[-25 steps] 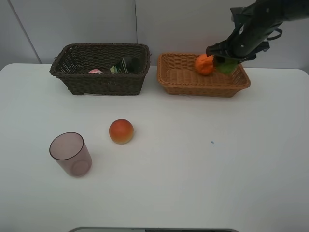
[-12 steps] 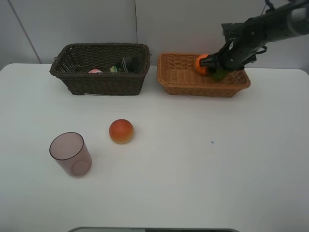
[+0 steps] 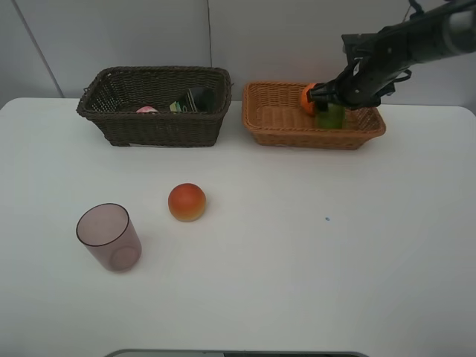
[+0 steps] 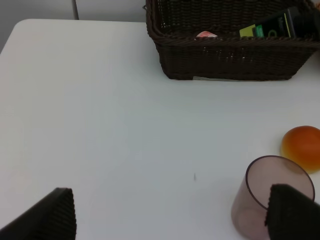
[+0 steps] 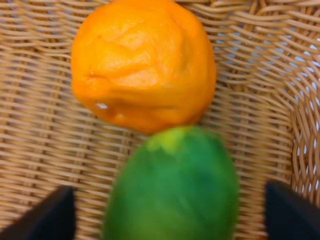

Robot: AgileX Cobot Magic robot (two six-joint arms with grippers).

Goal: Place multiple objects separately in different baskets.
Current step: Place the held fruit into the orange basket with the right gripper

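1. The green oval fruit point(image 5: 172, 185) sits inside the light orange-brown basket point(image 3: 312, 137), towards its far right part. Its outline is blurred in the right wrist view.
2. The orange point(image 5: 142, 62) lies in the same basket, just beside the green fruit. The green fruit's tip meets the orange's edge; contact cannot be confirmed.
3. The right pincer point(image 5: 170, 215) is spread. One fingertip stands on each side of the green fruit, with a strip of wicker visible between each fingertip and the fruit. The right arm reaches into the basket from the right of the high view.
4. The dark brown basket point(image 3: 152, 126) stands just left of the light basket, the two apart. It holds the dark green black-capped bottle point(image 3: 192, 100), lying tilted, and a pink item point(image 3: 146, 110) that barely shows above the rim.
5. The red-orange round fruit point(image 3: 187, 201) rests on the white bench point(image 3: 335, 260), well in front of the dark basket.
6. The translucent purple-pink cup point(image 3: 109, 236) stands upright on the bench, near the round fruit and to its front-left.
7. The left pincer point(image 4: 172, 215) is spread wide above the bench, with the cup well below the fingertips.
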